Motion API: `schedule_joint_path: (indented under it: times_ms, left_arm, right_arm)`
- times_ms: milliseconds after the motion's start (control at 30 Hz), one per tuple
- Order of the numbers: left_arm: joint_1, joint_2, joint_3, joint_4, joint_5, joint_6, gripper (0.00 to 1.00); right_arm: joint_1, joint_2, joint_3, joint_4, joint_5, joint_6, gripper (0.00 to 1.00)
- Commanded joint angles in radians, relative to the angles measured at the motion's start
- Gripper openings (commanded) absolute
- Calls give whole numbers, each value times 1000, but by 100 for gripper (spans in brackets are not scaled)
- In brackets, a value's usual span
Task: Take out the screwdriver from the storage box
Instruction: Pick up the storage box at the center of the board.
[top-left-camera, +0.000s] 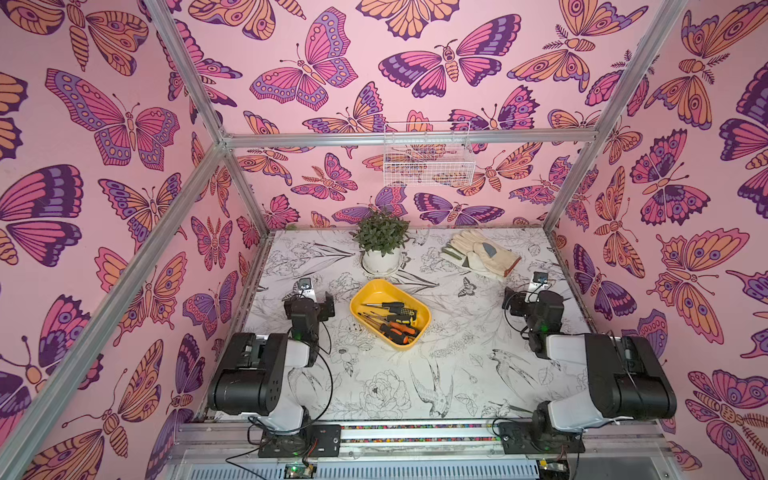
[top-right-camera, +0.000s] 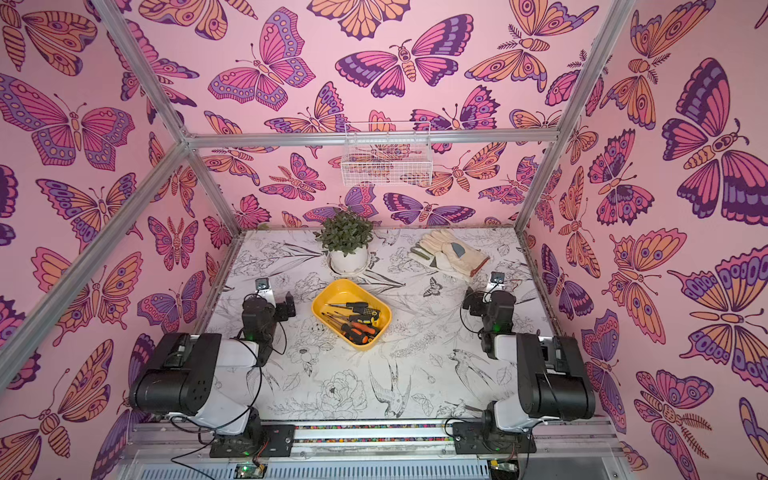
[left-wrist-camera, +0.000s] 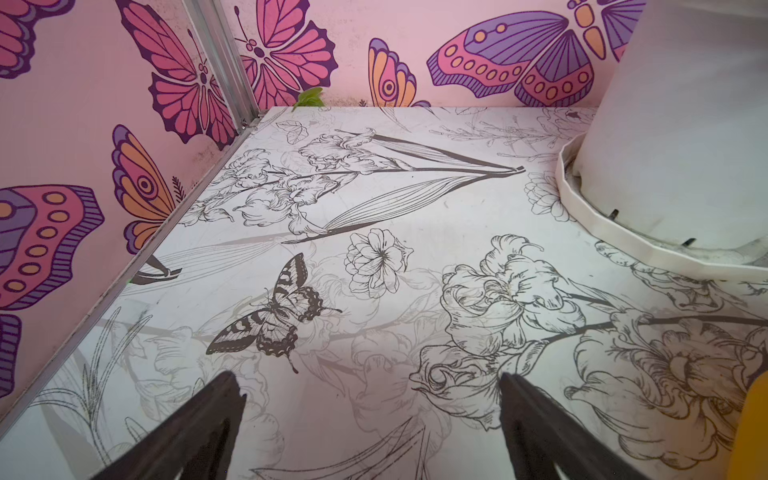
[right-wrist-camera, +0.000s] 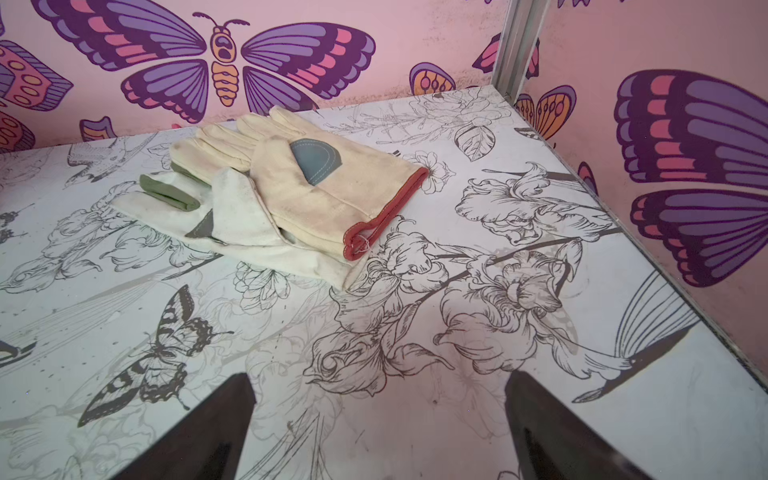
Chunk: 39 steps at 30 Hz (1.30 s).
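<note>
The storage box (top-left-camera: 366, 297) (top-right-camera: 331, 294) is seen in both top views at the centre of the table (top-left-camera: 457, 374). Its long axis is laid from 10 o'clock to 4 o'clock. Several screwdrivers are contained in it, all lying flat.

An orange-and-black screwdriver (top-left-camera: 399, 330) (top-right-camera: 362, 330) is placed toward the 5 o'clock wall. Its handle is turned to 4 o'clock and its shaft is pointed to 10 o'clock, along the box's long axis. A black-handled screwdriver (top-left-camera: 390, 306) is laid farther back, with its handle to 3 o'clock and its tip to 9 o'clock. Between them, more thin shafts and a black-and-yellow handle are overlapped and cannot be counted.

The left gripper (left-wrist-camera: 368, 376) is held over bare table at 9 o'clock of the box, with its jaws spread wide and nothing between them. The right gripper (right-wrist-camera: 380, 376) is held at 3 o'clock, well apart from the box, likewise spread wide and grasping nothing.

A leafy plant is contained in a white pot (top-left-camera: 380, 259), which is stood in a saucer near the box at 12 o'clock. A pair of work gloves (top-left-camera: 478, 253) is stacked at 1 o'clock. A white wire basket (top-left-camera: 428, 164) is hung on the back rail at 12 o'clock.
</note>
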Motion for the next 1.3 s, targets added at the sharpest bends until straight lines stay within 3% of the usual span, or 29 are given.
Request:
schedule_joint_path:
  times_ms: [0,1267]
  left_arm:
    - [6,-16,7,-10,10,-6,100]
    - [16,-15,15,-26,35,-12,100]
  right_arm:
    - [4,2,7,9,12,-6,99]
    - [0,2,12,-2,11,4,99]
